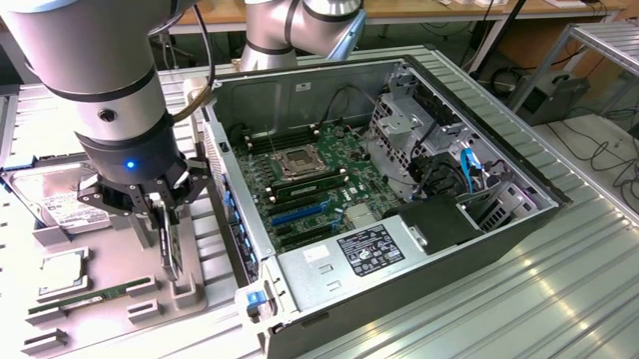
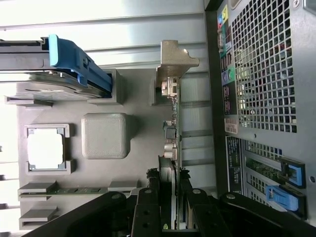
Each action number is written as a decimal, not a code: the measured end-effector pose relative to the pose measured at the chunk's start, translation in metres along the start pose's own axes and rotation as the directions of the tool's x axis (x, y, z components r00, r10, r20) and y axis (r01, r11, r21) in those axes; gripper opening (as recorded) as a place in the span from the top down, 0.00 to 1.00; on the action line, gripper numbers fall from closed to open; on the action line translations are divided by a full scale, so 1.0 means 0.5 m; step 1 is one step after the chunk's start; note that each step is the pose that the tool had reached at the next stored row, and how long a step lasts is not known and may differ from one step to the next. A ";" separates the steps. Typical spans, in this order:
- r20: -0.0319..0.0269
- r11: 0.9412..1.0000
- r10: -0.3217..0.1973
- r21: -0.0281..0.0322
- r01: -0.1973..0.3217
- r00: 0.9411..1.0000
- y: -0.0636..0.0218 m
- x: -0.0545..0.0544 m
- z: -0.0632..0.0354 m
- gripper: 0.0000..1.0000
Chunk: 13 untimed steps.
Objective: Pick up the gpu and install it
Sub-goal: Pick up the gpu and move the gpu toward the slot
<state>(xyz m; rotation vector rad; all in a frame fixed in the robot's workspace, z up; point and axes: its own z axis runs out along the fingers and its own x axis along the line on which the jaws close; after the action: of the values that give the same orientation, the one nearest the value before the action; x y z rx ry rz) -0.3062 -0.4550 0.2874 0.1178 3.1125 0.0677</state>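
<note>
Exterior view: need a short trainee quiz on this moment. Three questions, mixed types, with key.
1. True or false: the gpu is already seated on the motherboard.
2. Multiple choice: the gripper is closed on A) the RAM stick, B) the gpu, C) the hard drive.
3. Short answer: on which side of the exterior view does the parts tray lie?

Key
1. False. It is held just above the tray, outside the case.
2. B.
3. The exterior view's left.
</note>
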 end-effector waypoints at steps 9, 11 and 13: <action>0.000 1.000 0.000 0.000 0.000 1.000 0.001 -0.001 -0.025 0.74; 0.000 1.000 0.000 0.000 0.000 1.000 0.002 -0.001 -0.039 0.74; 0.000 1.000 0.000 0.000 0.000 1.000 0.002 -0.001 -0.052 0.74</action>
<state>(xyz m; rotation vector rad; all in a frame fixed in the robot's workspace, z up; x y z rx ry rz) -0.3062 -0.4550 0.3133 0.1179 3.1126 0.0679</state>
